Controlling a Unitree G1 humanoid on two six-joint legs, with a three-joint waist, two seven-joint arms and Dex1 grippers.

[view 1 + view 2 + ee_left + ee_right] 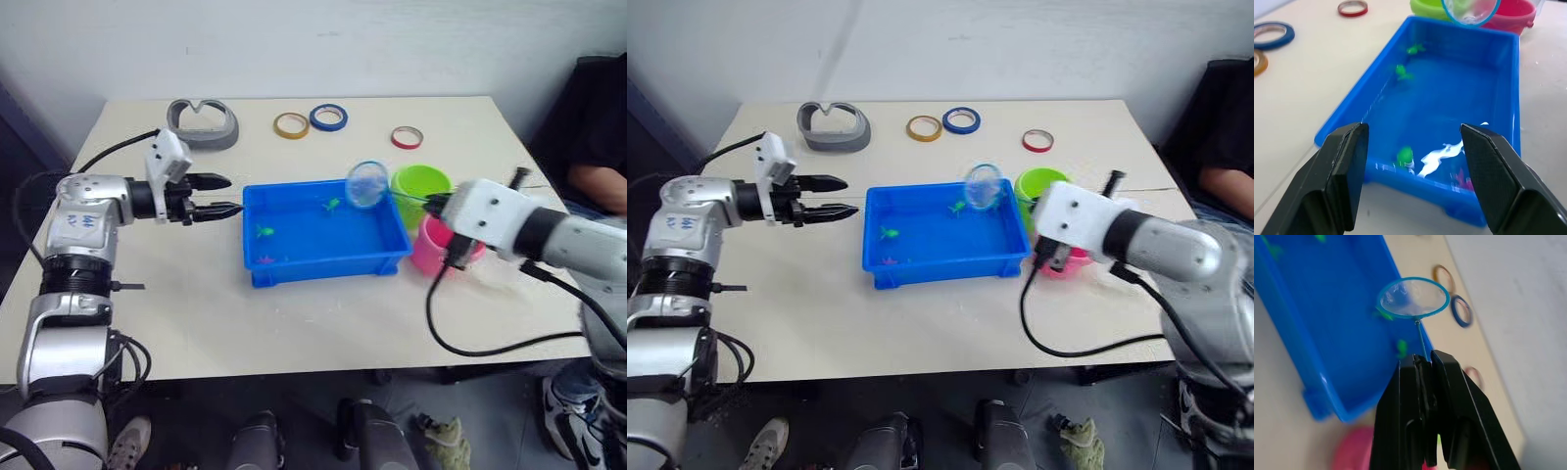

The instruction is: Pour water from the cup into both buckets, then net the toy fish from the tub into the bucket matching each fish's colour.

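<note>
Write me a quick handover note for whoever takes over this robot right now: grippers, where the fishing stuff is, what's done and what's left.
Right gripper: shut on the net's handle, the net held above the far right corner of the tub; no fish visible in it.
Left gripper: open, holding nothing, just off the tub's left end.
Green bucket and pink bucket stand at the tub's right end.
The tub holds water; green fish and at least one pink fish are in it.
Left: net these fish into the matching buckets. Whether any are already in the buckets cannot be seen.
</note>
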